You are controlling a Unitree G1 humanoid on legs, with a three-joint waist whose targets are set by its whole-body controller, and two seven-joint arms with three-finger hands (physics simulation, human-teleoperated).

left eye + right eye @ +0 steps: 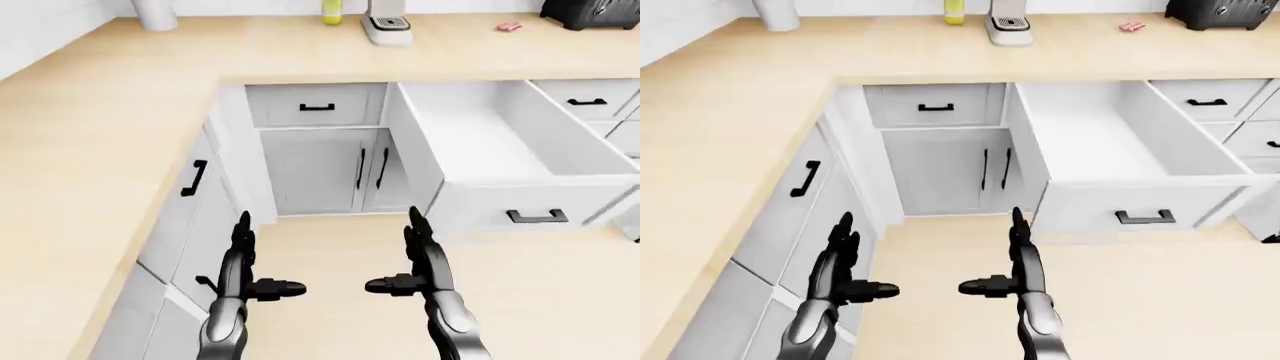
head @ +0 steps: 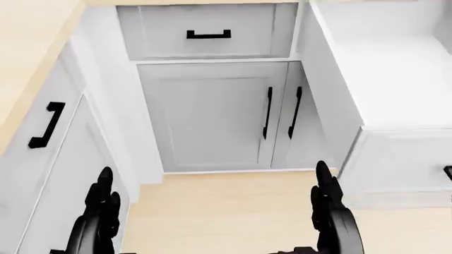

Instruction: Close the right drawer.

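The right drawer (image 1: 1140, 161) is pulled far out from the white cabinets. It looks empty inside, and its black handle (image 1: 1145, 217) faces the bottom of the view. To its left are two tall cabinet doors (image 1: 955, 171) with thin black handles, and a small shut drawer (image 1: 930, 105) sits above them.

The countertop (image 1: 730, 112) is light wood and bends around the corner. At the top stand a yellow bottle (image 1: 954, 10), a coffee machine (image 1: 1008, 22), a small pink thing (image 1: 1130, 26) and a black toaster (image 1: 1220, 13).

Low in the view, the left hand (image 1: 845, 259) and the right hand (image 1: 1015, 259) hang over the wood floor (image 1: 1160, 292). Both hold their fingers (image 1: 1018, 223) straight up, with thumbs pointing at each other. They touch nothing.
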